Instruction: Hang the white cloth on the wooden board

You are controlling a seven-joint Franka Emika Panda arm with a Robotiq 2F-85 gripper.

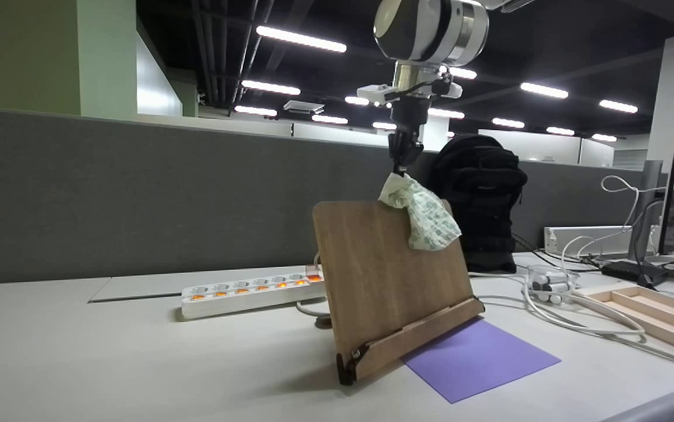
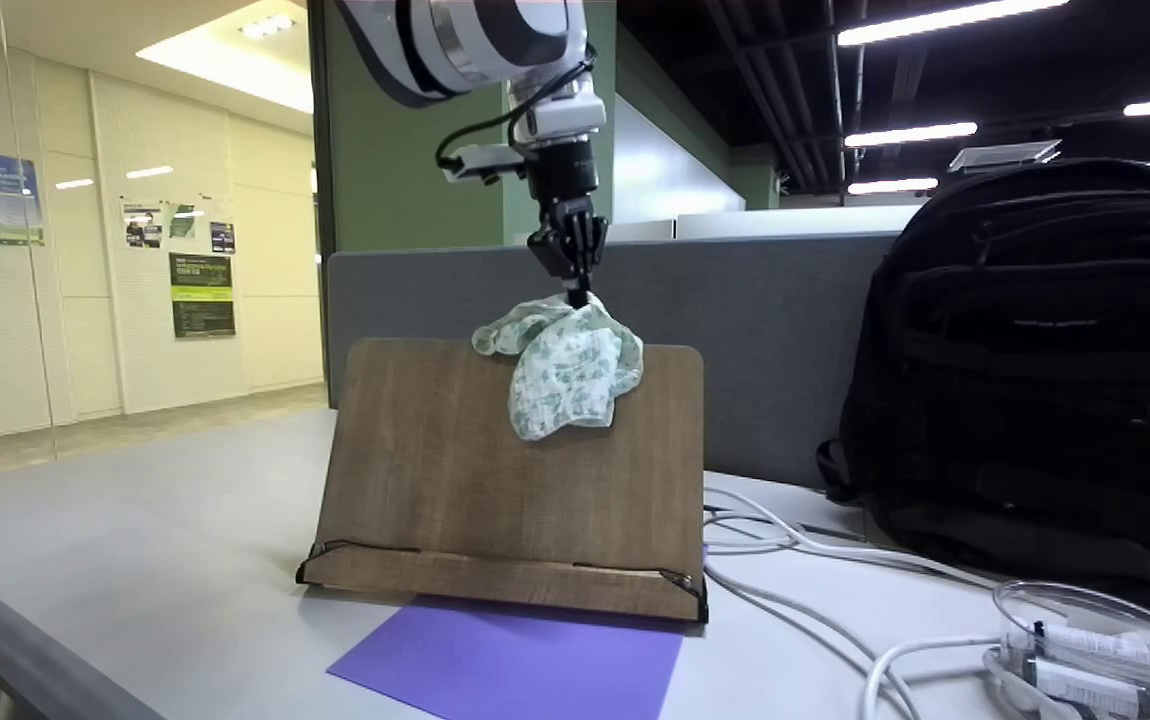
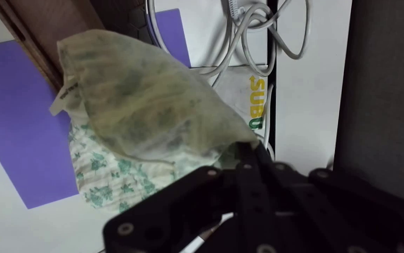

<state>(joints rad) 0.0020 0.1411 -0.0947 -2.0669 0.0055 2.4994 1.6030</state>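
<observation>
The wooden board (image 1: pixel 384 275) (image 2: pixel 505 490) stands tilted back on the table in both exterior views. Part of it shows at the top left of the wrist view (image 3: pixel 66 17). The white cloth (image 1: pixel 431 220) with green print lies across the board's top edge, and a part hangs down its front face; it also shows in an exterior view (image 2: pixel 570 375) and the wrist view (image 3: pixel 135 102). My gripper (image 1: pixel 399 170) (image 2: pixel 578 297) points down just above the top edge. Its fingertips (image 3: pixel 253 144) are shut on a corner of the cloth. The cloth hides part of the board's edge.
A purple sheet (image 1: pixel 483 360) lies under and before the board. A white power strip (image 1: pixel 249 296) and loose white cables (image 3: pixel 244 35) lie behind it. A black backpack (image 1: pixel 477 199) stands against the grey partition (image 1: pixel 138 199). A clear container (image 2: pixel 1100 650) holds small bottles.
</observation>
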